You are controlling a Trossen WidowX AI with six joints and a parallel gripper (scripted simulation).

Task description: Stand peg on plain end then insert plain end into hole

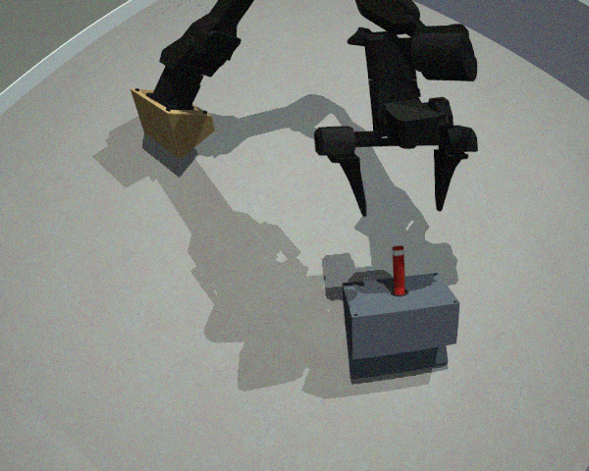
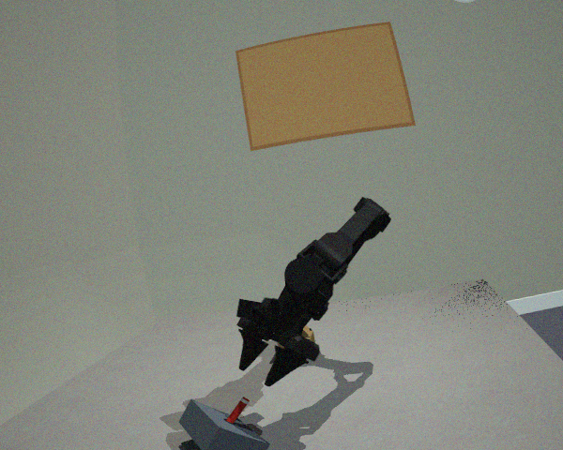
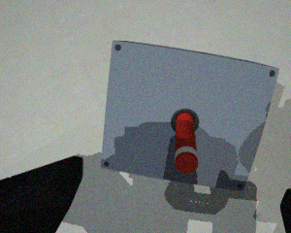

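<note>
The red peg (image 1: 398, 274) (image 2: 236, 411) (image 3: 185, 138) stands in the hole of the blue-grey sloped panel (image 1: 401, 332) (image 2: 202, 426) (image 3: 145, 87). Its plain end is inside the hole, and its white-banded end sticks out along the direction the hole points. How deep the plain end sits inside is hidden. My gripper (image 1: 401, 213) (image 2: 255, 378) is open and empty. Its fingertips are apart from the peg, back beyond the banded end. In the wrist view, one finger shows at the lower left and the other at the right edge, with the peg between them in the picture and not touched.
A wooden wedge-shaped mount (image 1: 176, 129) (image 2: 308, 333) stands on the table (image 1: 107, 304) at the back left in the top view, with a black arm-like part rising from it. Shadows of the arm fall across the table and the panel's face. An orange board (image 2: 326, 87) hangs on the wall.
</note>
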